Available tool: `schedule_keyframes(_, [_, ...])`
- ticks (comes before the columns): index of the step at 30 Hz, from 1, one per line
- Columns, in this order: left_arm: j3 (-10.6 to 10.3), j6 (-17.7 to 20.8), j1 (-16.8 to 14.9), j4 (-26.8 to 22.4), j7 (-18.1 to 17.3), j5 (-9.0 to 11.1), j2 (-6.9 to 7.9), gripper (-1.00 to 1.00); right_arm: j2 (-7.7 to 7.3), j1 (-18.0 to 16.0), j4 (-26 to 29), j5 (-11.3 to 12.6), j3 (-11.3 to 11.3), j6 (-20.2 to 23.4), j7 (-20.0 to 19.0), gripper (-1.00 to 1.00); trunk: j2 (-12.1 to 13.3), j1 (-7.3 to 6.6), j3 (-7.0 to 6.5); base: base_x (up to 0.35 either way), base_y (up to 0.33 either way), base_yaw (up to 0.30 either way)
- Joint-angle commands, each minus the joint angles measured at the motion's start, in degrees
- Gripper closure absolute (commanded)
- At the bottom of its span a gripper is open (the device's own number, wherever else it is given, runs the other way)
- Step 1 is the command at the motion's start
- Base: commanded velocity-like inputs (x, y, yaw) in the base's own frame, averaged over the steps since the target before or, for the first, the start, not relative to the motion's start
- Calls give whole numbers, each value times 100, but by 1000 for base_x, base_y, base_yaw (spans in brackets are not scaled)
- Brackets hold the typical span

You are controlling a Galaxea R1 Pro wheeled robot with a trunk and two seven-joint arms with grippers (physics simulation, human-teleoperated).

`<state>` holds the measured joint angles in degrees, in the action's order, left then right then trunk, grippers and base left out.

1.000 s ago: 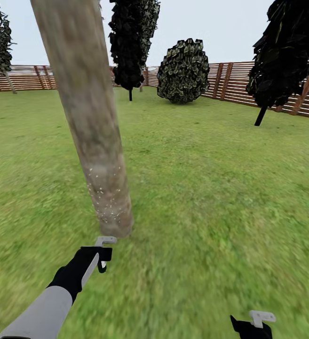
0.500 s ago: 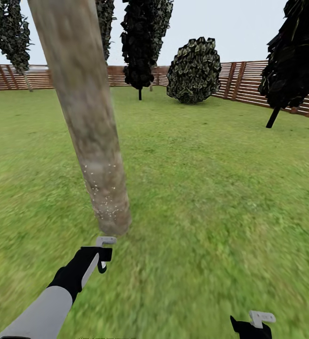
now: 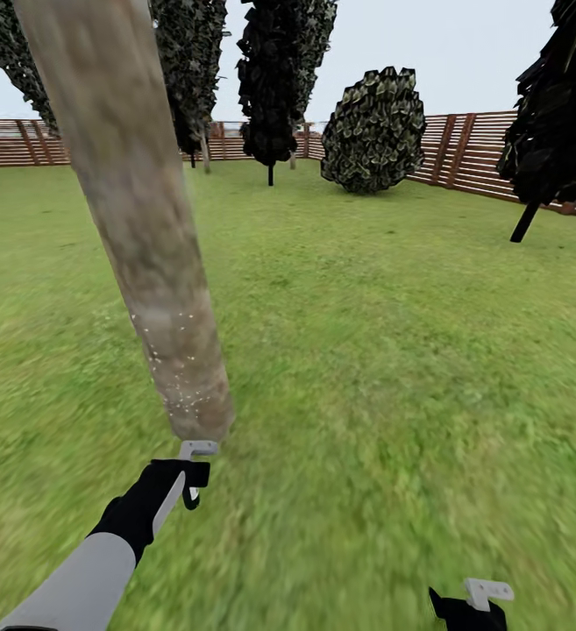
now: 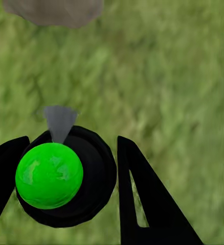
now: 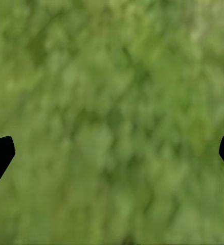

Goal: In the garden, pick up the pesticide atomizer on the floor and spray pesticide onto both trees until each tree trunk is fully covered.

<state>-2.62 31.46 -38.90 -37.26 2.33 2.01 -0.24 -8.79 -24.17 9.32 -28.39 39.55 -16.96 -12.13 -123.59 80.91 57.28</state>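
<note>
A thick mottled grey-brown tree trunk rises at the left of the head view, with white specks on its lowest part. Its base also shows in the left wrist view. My left gripper hangs just in front of the trunk's foot, shut on the pesticide atomizer. The atomizer is a round black body with a green top and a grey nozzle cone pointing toward the trunk. My right gripper is low at the right over the grass floor, open and holding nothing.
A brown slatted fence closes the far side of the lawn. Dark thin-stemmed trees, a round bush and another pale-stemmed tree stand far back. Open grass lies to the right of the trunk.
The whole picture has shifted: distant trees and fence slide right and the near trunk leans further left, so the camera has turned. Both arms keep their places in the view.
</note>
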Motion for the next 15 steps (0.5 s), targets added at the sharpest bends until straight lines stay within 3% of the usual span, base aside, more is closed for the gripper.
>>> schedule_keyframes(1, [1,0,0,1,2,-1,1,100,0,0,0,0,0,0,0,-100,0,0,0,151,-266,55])
schedule_keyframes(15, [8,0,-3,9,0,-36,-59,100,6,0,0,0,0,0,0,-100,0,0,0,151,-266,267])
